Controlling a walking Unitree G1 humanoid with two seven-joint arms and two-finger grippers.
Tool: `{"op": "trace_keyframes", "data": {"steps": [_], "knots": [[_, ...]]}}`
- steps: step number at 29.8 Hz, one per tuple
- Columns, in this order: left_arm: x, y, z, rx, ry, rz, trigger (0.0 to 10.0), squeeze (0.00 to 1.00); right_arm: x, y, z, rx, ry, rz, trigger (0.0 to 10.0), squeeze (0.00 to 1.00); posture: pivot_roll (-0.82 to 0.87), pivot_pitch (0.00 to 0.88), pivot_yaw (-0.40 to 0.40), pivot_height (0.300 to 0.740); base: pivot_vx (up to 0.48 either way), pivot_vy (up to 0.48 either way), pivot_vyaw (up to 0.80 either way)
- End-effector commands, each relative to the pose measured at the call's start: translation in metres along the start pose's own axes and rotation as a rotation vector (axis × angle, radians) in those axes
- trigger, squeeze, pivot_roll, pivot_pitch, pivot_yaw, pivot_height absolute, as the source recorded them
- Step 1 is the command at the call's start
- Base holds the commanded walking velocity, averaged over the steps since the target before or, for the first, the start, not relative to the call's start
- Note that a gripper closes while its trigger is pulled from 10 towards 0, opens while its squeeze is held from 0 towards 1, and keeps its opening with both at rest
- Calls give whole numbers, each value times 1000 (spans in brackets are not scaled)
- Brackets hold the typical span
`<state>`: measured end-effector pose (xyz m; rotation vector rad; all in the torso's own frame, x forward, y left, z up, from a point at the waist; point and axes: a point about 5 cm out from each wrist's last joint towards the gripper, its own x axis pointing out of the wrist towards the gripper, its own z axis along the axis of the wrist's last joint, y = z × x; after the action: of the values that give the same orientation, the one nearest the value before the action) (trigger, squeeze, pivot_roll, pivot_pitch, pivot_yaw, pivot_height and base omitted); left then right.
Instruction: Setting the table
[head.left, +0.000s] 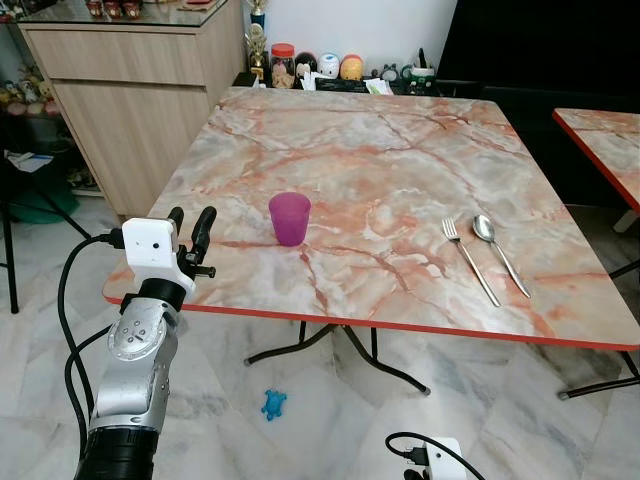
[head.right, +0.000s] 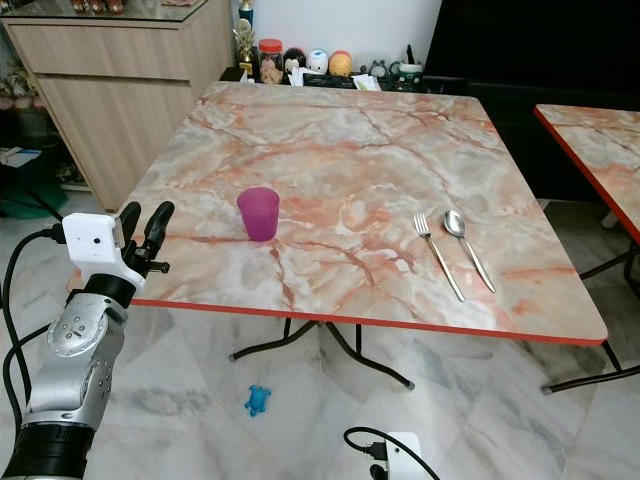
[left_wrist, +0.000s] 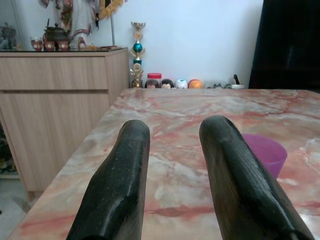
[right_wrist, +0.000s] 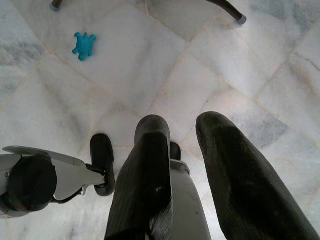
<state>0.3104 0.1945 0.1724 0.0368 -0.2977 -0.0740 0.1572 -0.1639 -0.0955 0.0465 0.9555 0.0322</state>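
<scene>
The left arm is raised at the lower left of the head view, its left gripper (head.left: 190, 225) pointing up at the table (head.left: 400, 150) edge, the 2 fingers (left_wrist: 120, 175) spread with nothing between them. The right gripper (right_wrist: 192, 165) hangs low over the floor (right_wrist: 150, 75), fingers apart and empty. The cup (head.left: 289, 218) stands left of centre on the marble top; the fork (head.left: 469, 259) and spoon (head.left: 499, 252) lie side by side at right. A cabinet (head.left: 130, 90) fills the upper left; a blue toy (head.left: 274, 403) lies under the table.

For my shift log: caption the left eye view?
Open left claw at marble table edge, beside purple cup.
</scene>
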Motion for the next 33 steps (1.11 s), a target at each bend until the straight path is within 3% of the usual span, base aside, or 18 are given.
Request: {"op": "trace_keyframes", "data": {"steps": [1, 15, 25, 27, 31, 33], "knots": [[3, -1, 7, 3, -22, -11, 10000, 0, -1, -2, -4, 4, 14, -7, 10000, 0, 160, 7, -37, 740, 345, 0, 0], [0, -3, 1, 0, 3, -28, 10000, 0, -1, 1, -4, 3, 16, 1, 10000, 0, 165, 8, -36, 740, 250, 0, 0], [-1, -6, -2, -7, 31, -66, 10000, 0, -1, 2, -5, -2, 19, 2, 10000, 0, 164, 9, -38, 740, 0, 0, 0], [-1, -6, -4, -52, 48, -72, 10000, 0, -1, 2, -5, -3, 20, 3, 10000, 0, 165, 9, -37, 740, 0, 0, 0], [-4, -17, -9, -197, 121, -185, 10000, 0, -1, 3, -5, -3, 21, 4, 10000, 0, 164, 12, -36, 740, 0, 0, 0], [-5, -19, -10, -216, 149, -218, 10000, 0, 0, 3, -5, -3, 21, 5, 10000, 0, 166, 12, -37, 740, 0, 0, 0]]}}
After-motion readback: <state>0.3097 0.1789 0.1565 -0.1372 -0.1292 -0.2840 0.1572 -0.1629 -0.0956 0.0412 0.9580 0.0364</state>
